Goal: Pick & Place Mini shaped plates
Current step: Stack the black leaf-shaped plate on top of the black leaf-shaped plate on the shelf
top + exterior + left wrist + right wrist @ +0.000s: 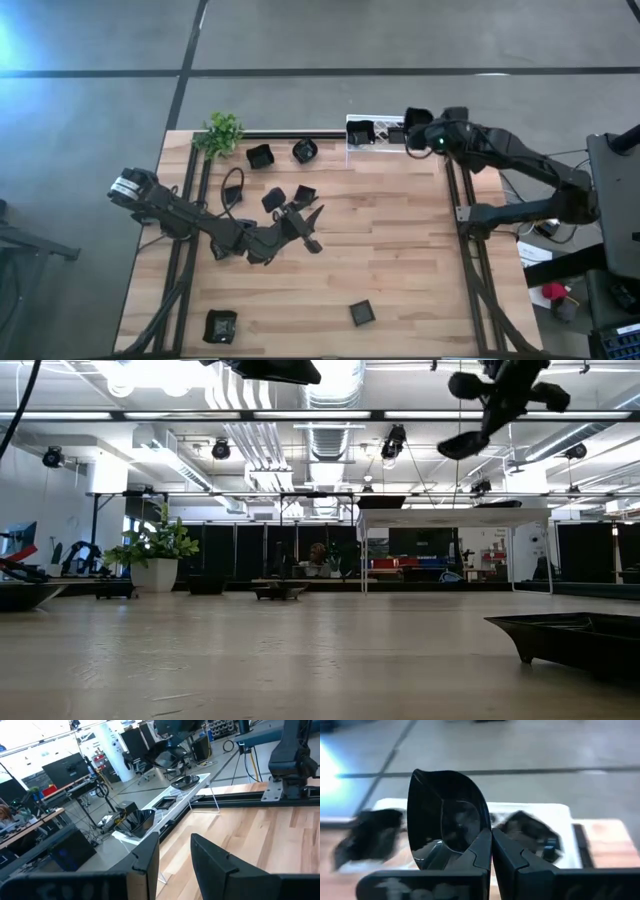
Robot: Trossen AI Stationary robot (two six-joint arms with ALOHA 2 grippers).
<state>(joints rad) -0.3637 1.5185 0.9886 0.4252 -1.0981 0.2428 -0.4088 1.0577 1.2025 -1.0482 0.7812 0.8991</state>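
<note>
**One dish pinched over the rack, many left on the table**

My right gripper [491,851] is up at the far edge of the table, over the white rack [352,124], its fingers pressed together on the rim of a small black dish [447,817]. I hold the dish on edge, its hollow facing my wrist camera. Three other dark dishes already lie in the rack below it, one at each end and a square one in the middle.

My left gripper [310,228] sits near the middle of the table, fingers spread with nothing between them. Just beside it lie two small dishes [288,197]. Two more [281,154] lie near the far edge, next to the little green plant [221,132]. A square dish [362,312] and another dish [220,325] wait near the front edge, well apart from the rest.

I judge these dishes to be light, stiff and glossy, so likely slippery in a pinch and perhaps brittle if dropped. The raised rim is the place to take hold: one finger inside the hollow, one outside the wall, squeezing squarely so the dish cannot swing. The angular ones look best caught on a straight side, not a corner. Setting one down, I would bring it low before letting go.

I can read no brand, label or writing on the dishes, the rack or the table.
</note>
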